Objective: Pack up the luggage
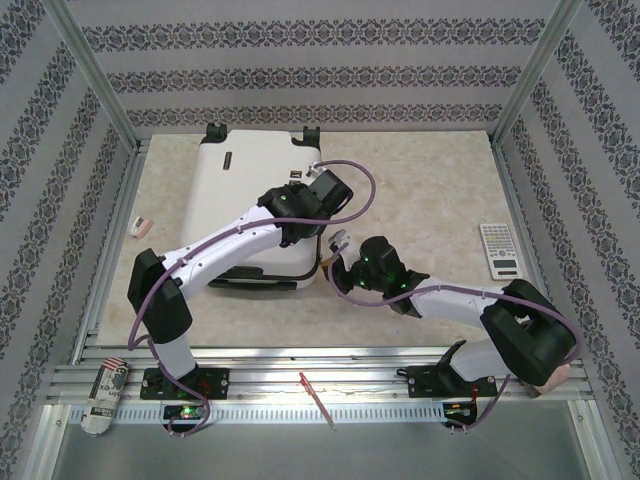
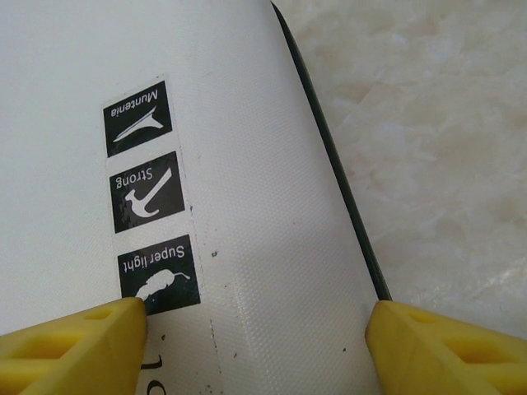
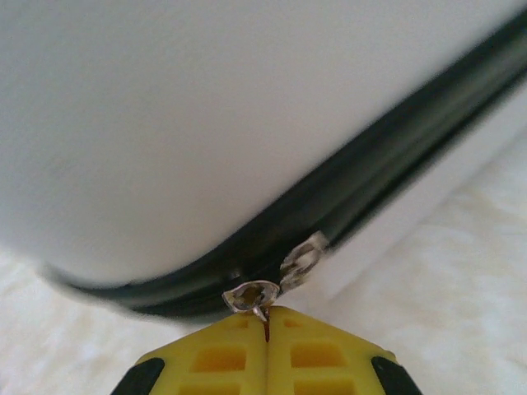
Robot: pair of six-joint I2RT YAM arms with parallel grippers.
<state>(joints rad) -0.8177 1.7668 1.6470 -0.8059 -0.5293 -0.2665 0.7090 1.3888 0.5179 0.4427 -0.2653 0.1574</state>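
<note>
The luggage (image 1: 245,195) lies flat and closed on the table, white shell up, wheels toward the back. My left gripper (image 1: 312,182) hovers over its right edge, open. In the left wrist view the yellow fingers (image 2: 74,346) stand wide apart above the white shell (image 2: 247,164), one by the black logos (image 2: 144,193), the other at the black zipper line (image 2: 329,156); nothing is between them. My right gripper (image 1: 338,246) is at the luggage's near right corner. In the right wrist view it (image 3: 268,317) is shut on the silver zipper pull (image 3: 251,296) of the black zipper band (image 3: 346,193).
A calculator (image 1: 498,250) lies at the table's right side. A small pink-and-white object (image 1: 141,226) sits near the left wall. A wrapped roll (image 1: 105,395) and a red stick (image 1: 318,398) lie on the front rail. Patterned walls and metal posts enclose the table.
</note>
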